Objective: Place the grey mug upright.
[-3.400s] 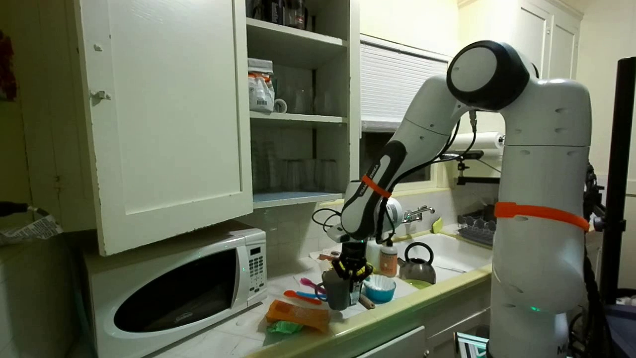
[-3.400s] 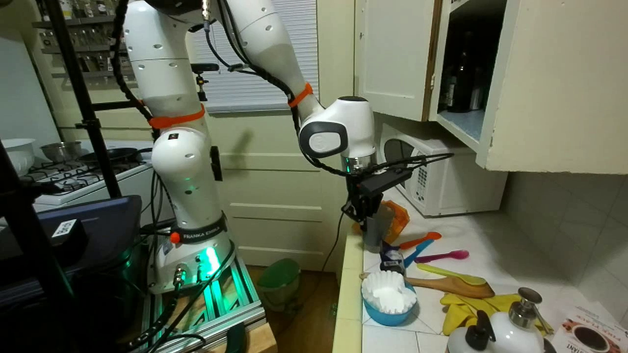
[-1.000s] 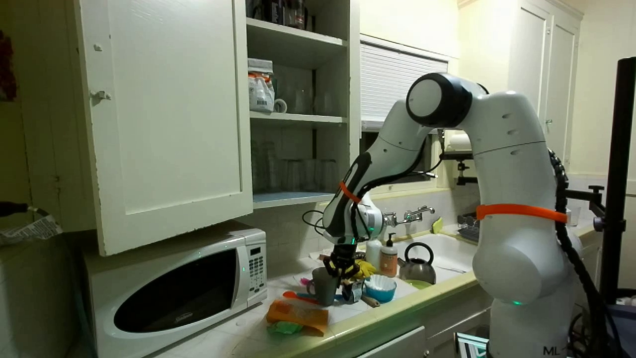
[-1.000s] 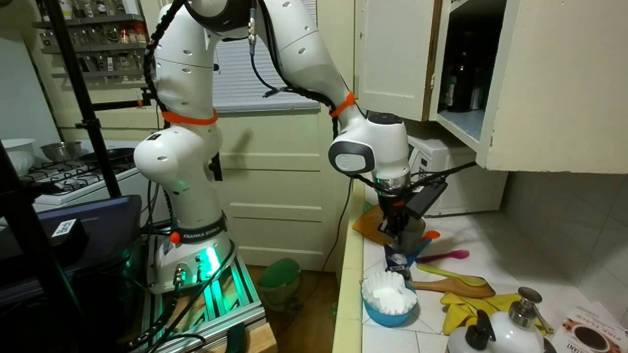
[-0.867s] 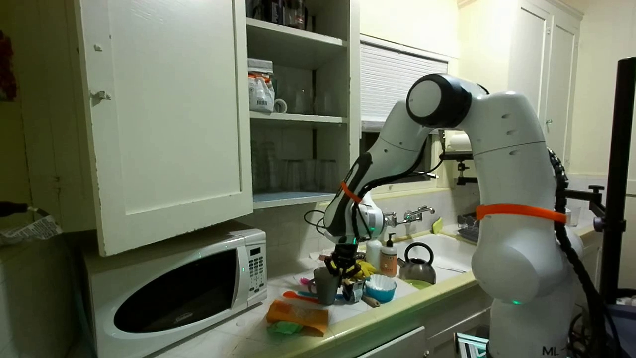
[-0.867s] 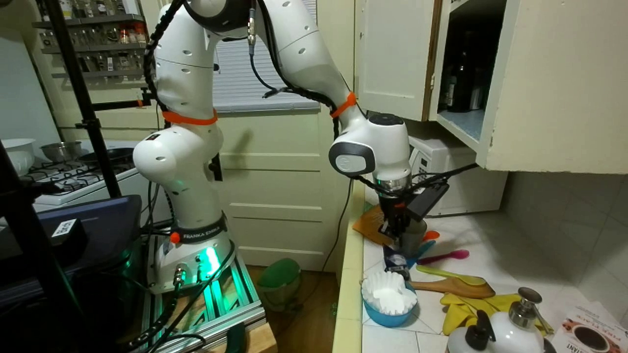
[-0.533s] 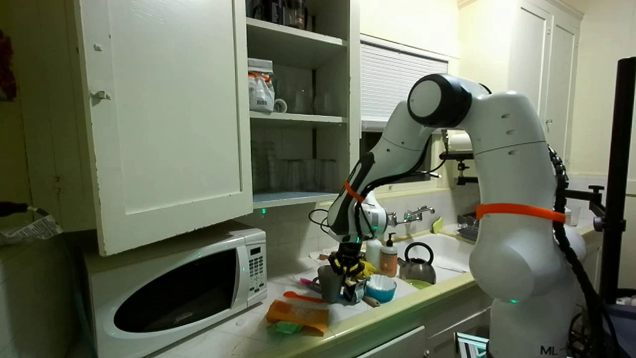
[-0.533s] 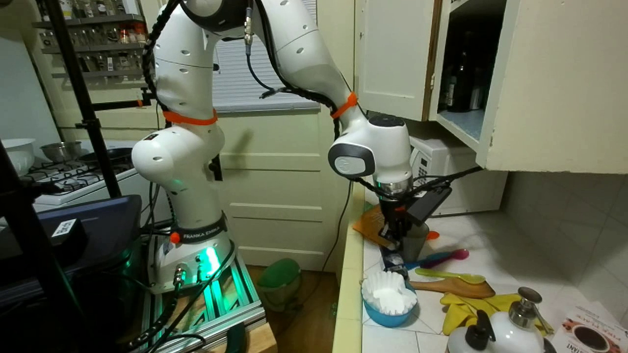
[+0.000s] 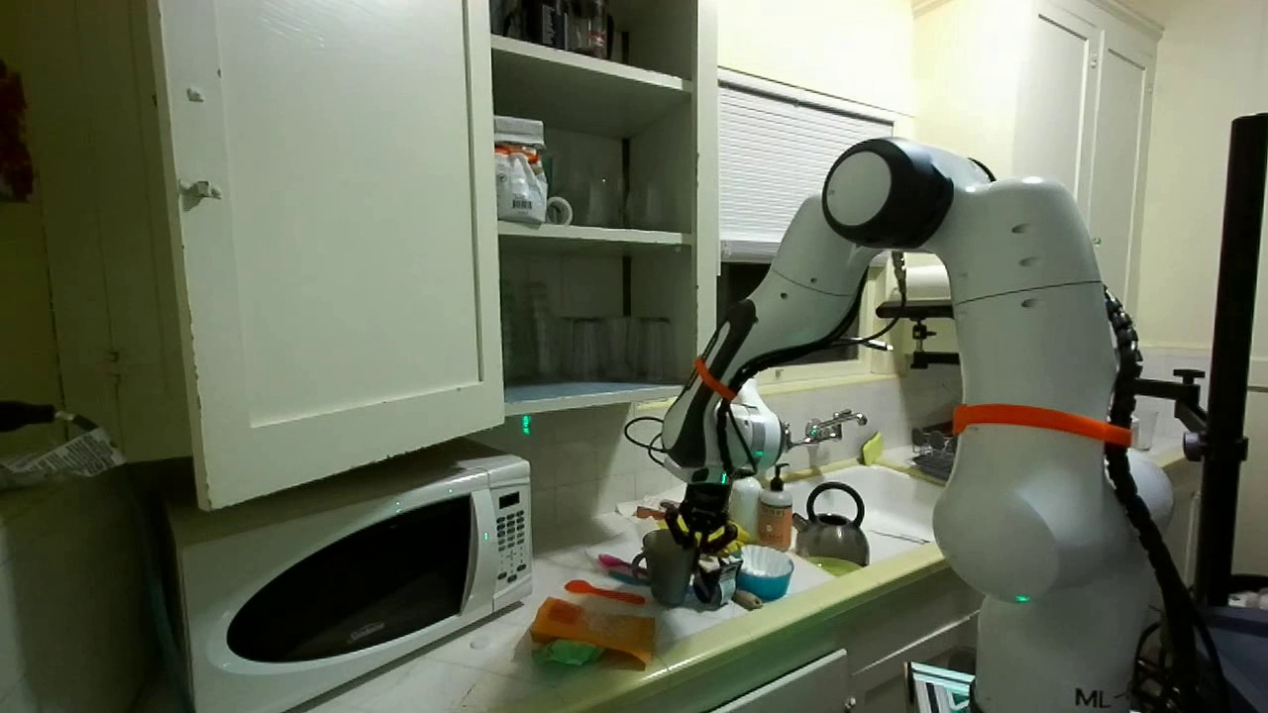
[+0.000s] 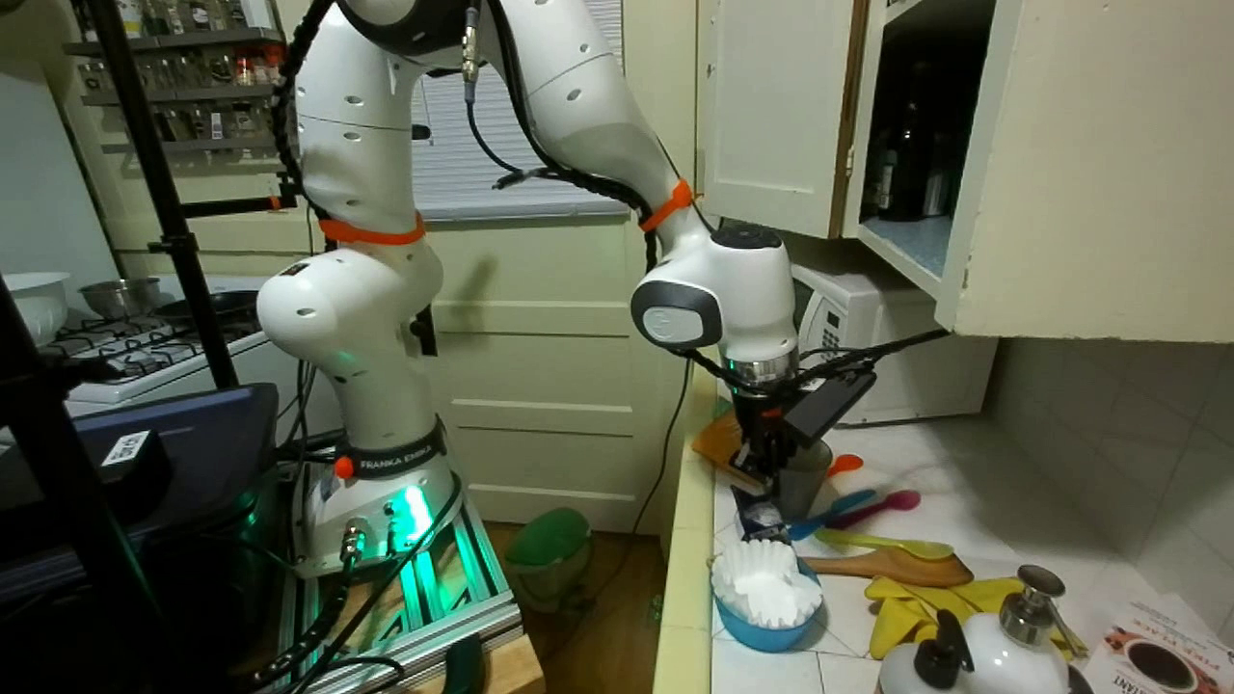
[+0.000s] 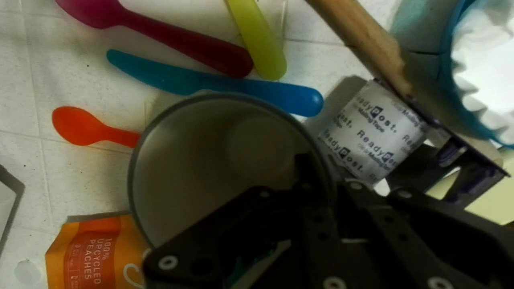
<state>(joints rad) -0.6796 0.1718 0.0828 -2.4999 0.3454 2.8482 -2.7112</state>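
The grey mug [image 9: 670, 576] is at the front of the counter, mouth up and roughly upright; whether its base rests on the tiles I cannot tell. In the wrist view I look down into the mug [image 11: 176, 188]. My gripper [image 11: 334, 178] is shut on the mug's wall, with one finger inside the rim and one outside. Dark fingers hide part of the rim there. Both exterior views show the gripper [image 9: 699, 547] coming down from above onto the mug's sink-side wall. The arm partly covers the mug [image 10: 810, 480].
A tape dispenser [image 11: 371, 132] sits right beside the mug, close to a blue container [image 10: 766, 636] holding white paper liners. Around the mug lie an orange spoon [image 11: 80, 125], a blue utensil [image 11: 160, 76], a pink spoon [image 11: 176, 40] and an orange pouch [image 9: 594, 626]. A kettle [image 9: 832, 540] stands at the sink.
Gripper and mug have shifted together away from the counter's front edge. The blue utensil has been displaced; the tape dispenser and blue container have moved slightly.
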